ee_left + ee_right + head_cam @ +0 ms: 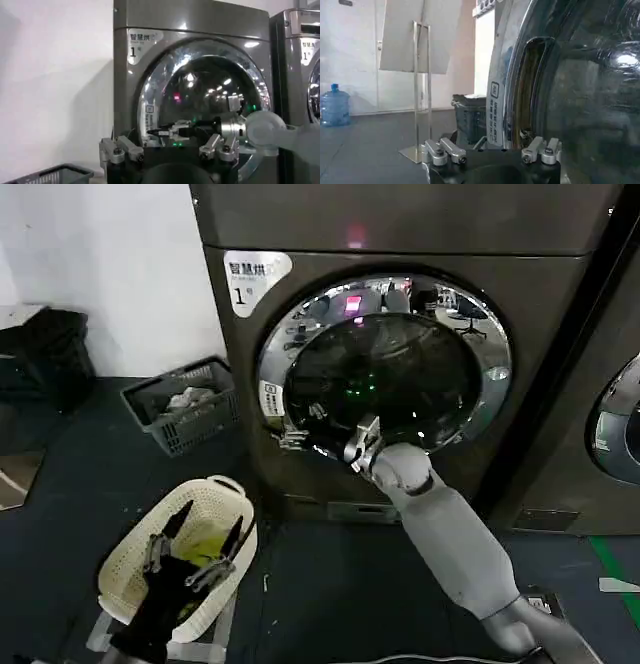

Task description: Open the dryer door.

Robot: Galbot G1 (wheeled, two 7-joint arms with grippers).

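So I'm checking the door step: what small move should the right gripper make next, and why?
Probably hook the rim and pull outward. The right gripper sits at the lower left rim of the dryer door, which looks closed. The left gripper waits over a basket.

The dark floor (330,584) carries the grey dryer (400,374). A grey crate (185,404) stands beside it by the wall. A cream laundry basket (180,559) sits nearer.

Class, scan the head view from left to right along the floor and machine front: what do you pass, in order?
Grey crate → white basket with the left pincer over it → dryer door, right pincer at its lower rim → neighbouring machine's door.
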